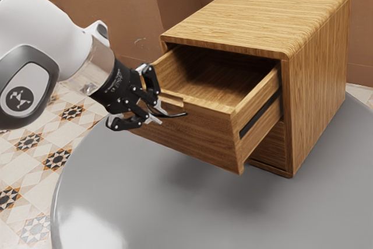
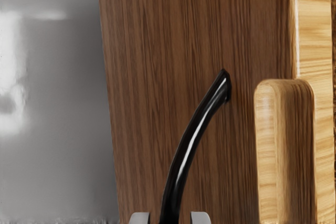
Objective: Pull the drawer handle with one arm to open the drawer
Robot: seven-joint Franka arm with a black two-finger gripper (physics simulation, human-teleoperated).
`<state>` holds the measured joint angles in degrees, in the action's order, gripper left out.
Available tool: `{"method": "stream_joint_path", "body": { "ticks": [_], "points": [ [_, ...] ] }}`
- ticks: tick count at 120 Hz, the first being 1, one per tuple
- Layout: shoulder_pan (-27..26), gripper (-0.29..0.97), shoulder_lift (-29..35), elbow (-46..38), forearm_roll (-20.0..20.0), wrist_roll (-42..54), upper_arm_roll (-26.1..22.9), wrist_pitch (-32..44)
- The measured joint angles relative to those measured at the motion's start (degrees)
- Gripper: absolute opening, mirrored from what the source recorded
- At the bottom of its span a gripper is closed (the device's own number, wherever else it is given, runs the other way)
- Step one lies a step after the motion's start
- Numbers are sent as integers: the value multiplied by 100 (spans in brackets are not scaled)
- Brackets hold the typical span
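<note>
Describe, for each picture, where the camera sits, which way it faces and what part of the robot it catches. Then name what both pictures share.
Exterior view: beside and above the table, looking down at the wooden cabinet and its pulled-out drawer; the white arm and black gripper enter from the exterior view's left.
Wrist view: on the hand, facing the drawer front close up; the gripper's end shows at the black handle.
Shared: the drawer front, the black handle and the grey table.
</note>
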<state>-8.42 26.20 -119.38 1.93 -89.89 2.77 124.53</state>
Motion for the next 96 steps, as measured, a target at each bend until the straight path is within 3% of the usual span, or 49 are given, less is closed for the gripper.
{"method": "stream_joint_path", "body": {
  "ticks": [66,74,84,96],
  "points": [
    [54,2,1316,-911,-7,-21,-75,-161],
    [412,14,1771,-848,-10,-39,-358,-403],
    [1240,30,2393,-308,-26,-62,-683,-1064],
    [1930,44,2273,756,-28,-89,-757,-2030]
  ]
}}
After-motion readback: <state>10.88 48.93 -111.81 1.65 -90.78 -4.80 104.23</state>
